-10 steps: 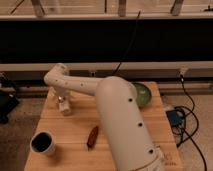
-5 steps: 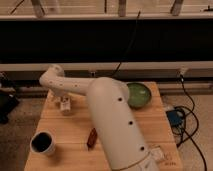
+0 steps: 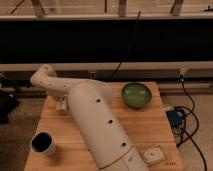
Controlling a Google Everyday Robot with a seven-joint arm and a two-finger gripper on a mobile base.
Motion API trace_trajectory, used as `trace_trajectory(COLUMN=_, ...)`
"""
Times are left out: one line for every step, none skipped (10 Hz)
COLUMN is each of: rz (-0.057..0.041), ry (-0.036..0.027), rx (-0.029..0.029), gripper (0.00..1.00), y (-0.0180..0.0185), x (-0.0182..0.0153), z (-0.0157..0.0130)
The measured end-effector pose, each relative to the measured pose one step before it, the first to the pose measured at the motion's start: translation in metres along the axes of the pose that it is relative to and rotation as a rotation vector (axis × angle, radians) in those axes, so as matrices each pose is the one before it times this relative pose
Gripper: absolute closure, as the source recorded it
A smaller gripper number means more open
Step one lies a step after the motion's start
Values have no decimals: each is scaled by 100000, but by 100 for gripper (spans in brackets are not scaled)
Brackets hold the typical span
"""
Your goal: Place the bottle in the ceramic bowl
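the gripper [image 3: 60, 99] is seen low over the far left corner of the wooden table [image 3: 165, 135], much where it was half a second ago; whether it is spread or closed cannot be told, as it is tucked under the wrist. a small pale shape just beneath it is taken to be the bottle [image 3: 62, 106], at or in the gripper, though a grasp cannot be confirmed. what has changed is the arm [image 3: 95, 125]: its thick white forearm has been swung leftward and now lies across the middle of the table, so the dark red-brown item seen earlier is hidden behind it. the green ceramic bowl [image 3: 136, 95], partly covered a second ago, is now fully exposed at the far right, well apart from the gripper. the dark mug [image 3: 42, 143] remains at the near left. the bottle is judged to be not yet carried; with the bowl uncovered, a clear path rightward is opened once a grip is secured
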Motion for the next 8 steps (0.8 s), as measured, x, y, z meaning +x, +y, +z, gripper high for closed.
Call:
trace_trajectory(rz=2383, ry=-1498, rx=-906, gripper=94, y=542, x=231, z=151)
trace_trajectory(rz=3702, ry=-1943, rx=-1019, gripper=99, y=779, x=471, z=95)
trace_trajectory(rz=4420, ry=-2122, rx=-520, gripper=100, y=784, x=708, z=-100)
trace_trajectory(rz=4965, ry=-1387, rx=-129, gripper=100, y=1039, x=1174, z=-668)
trace_trajectory(rz=3075, ry=-421, rx=-150, gripper=100, y=712, x=781, z=-649)
trace_trajectory(rz=4893, ry=-660, rx=350, gripper=100, y=959, x=1164, z=-1237)
trace_trajectory(rz=2751, ry=-716, rx=665, gripper=100, y=483, x=532, z=-774)
trace_trajectory(rz=2011, ry=109, rx=285, gripper=100, y=439, x=550, z=-730)
